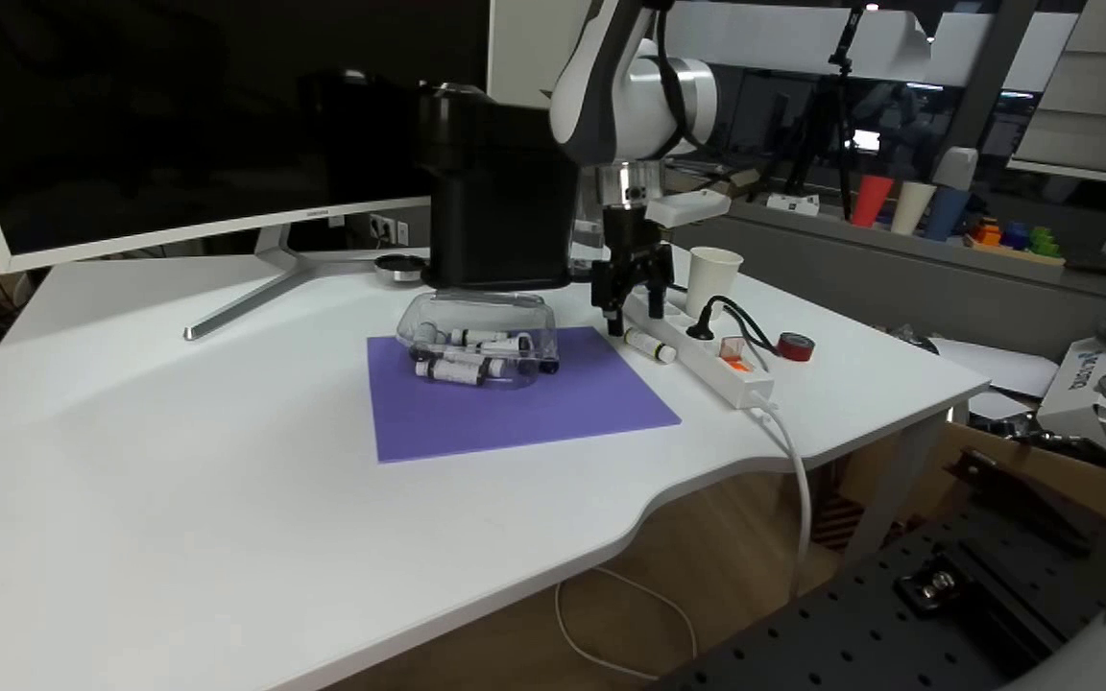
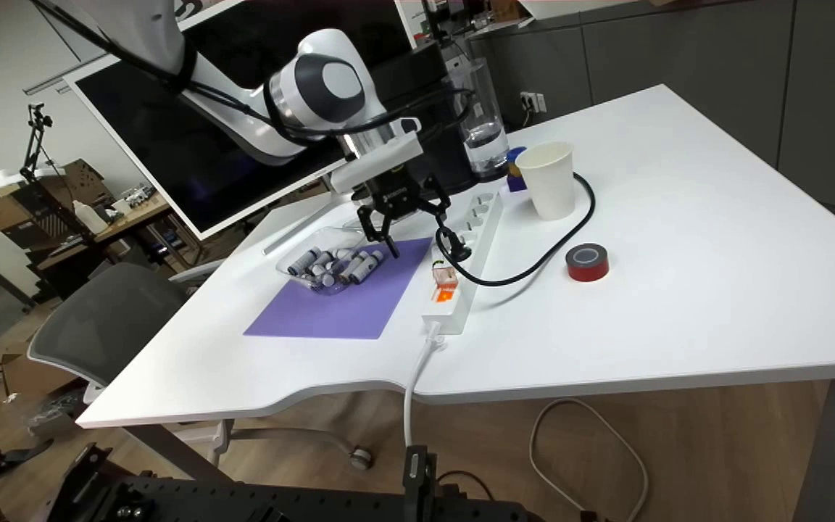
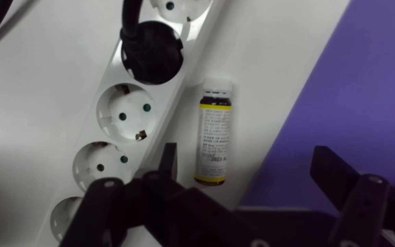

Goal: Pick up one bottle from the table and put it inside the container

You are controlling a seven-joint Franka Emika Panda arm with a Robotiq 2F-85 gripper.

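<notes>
1. Beside the power strip (image 3: 127,113), one loose bottle (image 3: 214,137) lay on the table (image 1: 179,461), ungrasped.
2. Your gripper (image 3: 245,151) stood near it, jaws spread wide, holding nothing.
3. Nothing looked done; you had grasp, carry and release into the clear container (image 1: 488,310) left.
4. You had one power strip, one purple mat (image 1: 515,417), one container (whose bottles (image 1: 457,371) overlapped past counting).

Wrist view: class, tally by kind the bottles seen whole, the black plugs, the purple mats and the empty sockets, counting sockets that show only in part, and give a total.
Whole bottle: 1
Black plug: 1
Purple mat: 1
Empty sockets: 4
Total: 7
</notes>
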